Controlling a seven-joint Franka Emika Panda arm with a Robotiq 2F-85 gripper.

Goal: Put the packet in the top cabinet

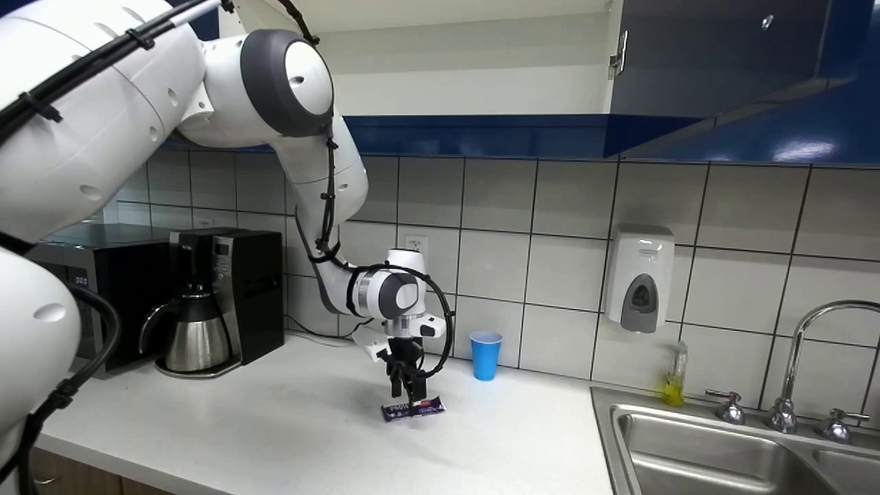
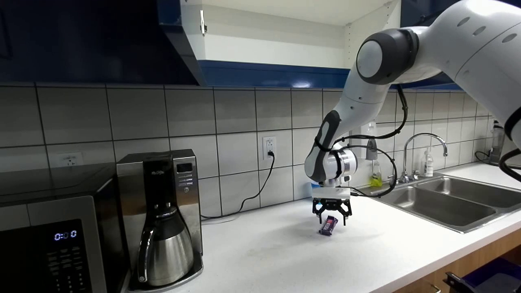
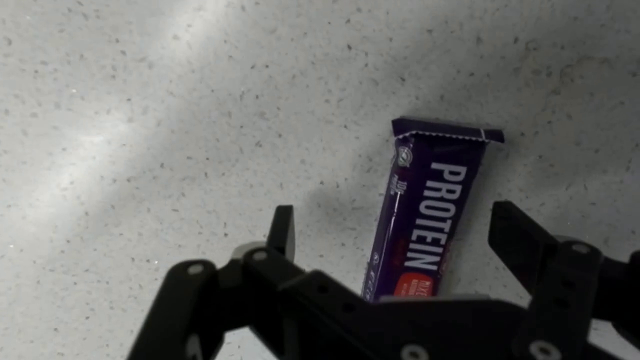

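A dark purple packet [image 3: 425,215] with white PROTEIN lettering lies flat on the white counter; the packet [image 2: 328,226] shows in both exterior views too. Low over it, my gripper [image 2: 332,222] points down with its jaws wide apart. In the wrist view one finger [image 3: 283,230] is left of the wrapper and the other to its right, with gaps on both sides. The gripper's body hides the packet's lower end there. Overhead, the top cabinet [image 1: 467,89] stands open, showing its white interior and a dark blue door [image 1: 715,62] swung out.
A blue cup [image 1: 485,356] stands behind the packet near the tiled wall. The coffee maker [image 2: 163,228] and microwave [image 2: 53,236] are at one end of the counter. Toward the other end is a steel sink [image 1: 605,426] with a faucet [image 1: 794,350]. A soap dispenser [image 1: 641,278] hangs on the wall.
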